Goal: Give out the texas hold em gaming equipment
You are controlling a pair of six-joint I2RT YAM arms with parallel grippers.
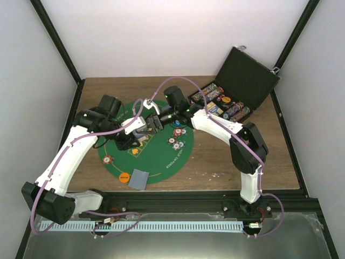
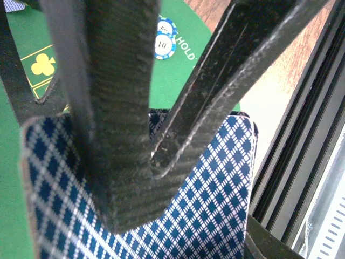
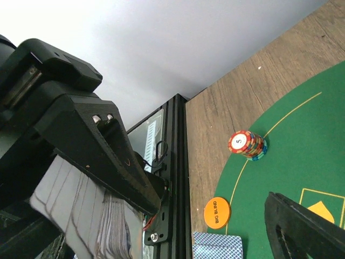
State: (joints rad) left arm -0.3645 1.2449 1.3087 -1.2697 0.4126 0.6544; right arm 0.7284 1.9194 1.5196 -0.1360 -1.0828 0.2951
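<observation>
Carbon-weave fingers (image 2: 116, 135) of the left pincer (image 2: 146, 189) are seen clamped narrow on the deck (image 2: 215, 205), whose blue-diamond back is turned to the wrist camera. The deck is held clear above the mat (image 2: 178, 81). The right pincer (image 1: 155, 122) is spread wide and grips nothing; it is set just beside the left pincer, at the deck's edge. Below both pincers, a card (image 3: 217, 246), an orange disc (image 3: 217, 212) and a chip stack (image 3: 247, 144) lie on the mat.

Several risks can be judged from this. The deck's edges look splayed, so two or more cards could be caught if the right jaws are closed too deep. A pull against so firm a clamp could drag the deck askew or spill it. With the pincers so close, a clash of fingers could come from slight misalignment.
</observation>
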